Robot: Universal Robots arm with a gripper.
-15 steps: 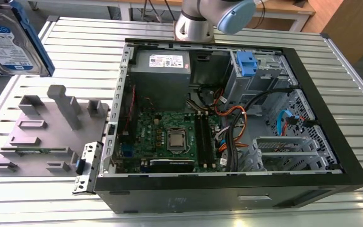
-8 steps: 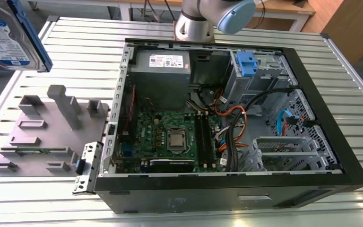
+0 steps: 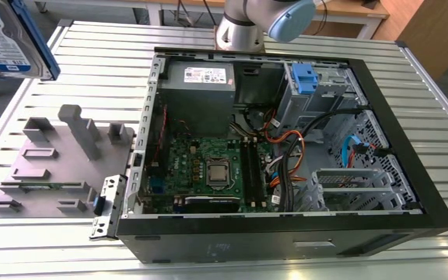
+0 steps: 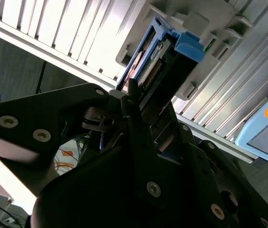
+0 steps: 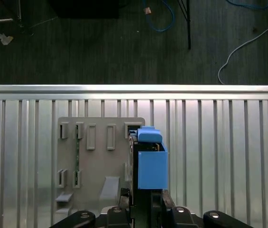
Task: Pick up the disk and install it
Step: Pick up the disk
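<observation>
1. Disk (image 3: 10,35): silver drive with a white-and-blue label and a blue bracket round its edges. It is in the air well above the grey rack (image 3: 60,157), touching nothing but the tool. In the first wrist view it stands on edge (image 5: 150,161) over the rack's plate (image 5: 96,161).
2. Gripper (image 5: 143,204): clenched on one end of the disk, closing on it from both sides. Judged reason: a hold at one end leaves the rest of the body free to slide into a bay.
3. Grey rack: lies flat on the slatted table (image 3: 91,52), with its posts and slots pointing up. These are judged to stand parts on edge so a tool can close on their faces from above.
4. Computer case (image 3: 286,233): just beside the rack, on the exterior view's right of it. It lies with its open side up, so the inside can be reached from overhead.
5. Cage with a blue tab (image 3: 305,79): inside the case, farther from the rack than the power supply (image 3: 200,76). The disk is well apart from it, so the fitting is judged not yet done
</observation>
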